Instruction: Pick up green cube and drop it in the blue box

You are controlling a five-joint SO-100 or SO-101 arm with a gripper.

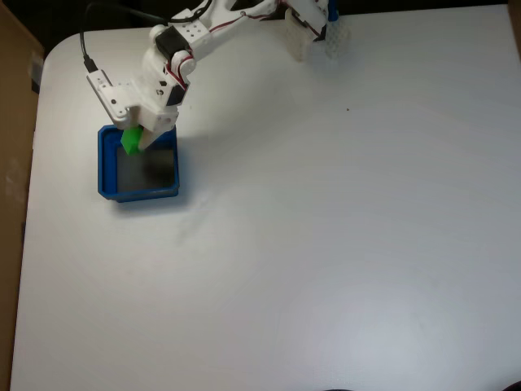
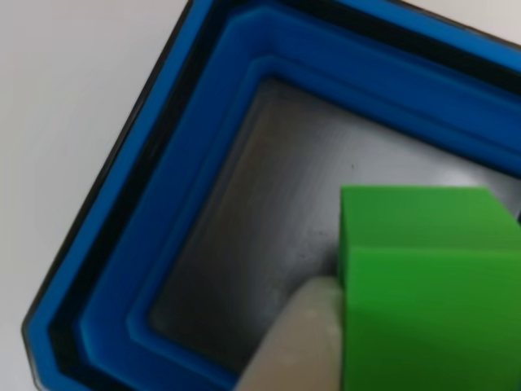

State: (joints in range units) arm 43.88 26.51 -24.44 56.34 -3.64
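In the fixed view the green cube hangs over the back left part of the blue box, and my white gripper is shut on it from above. The box lies at the table's left side, with its grey floor showing under the cube. In the other view the cube fills the lower right. A white finger presses against its left face. Beneath them are the thick stepped walls of the blue box and its grey floor, with one clipped corner at the lower left.
The arm reaches in from its base at the table's top edge, and a black cable runs to the wrist. A brown cardboard surface borders the white table on the left. Open tabletop spreads right of and below the box.
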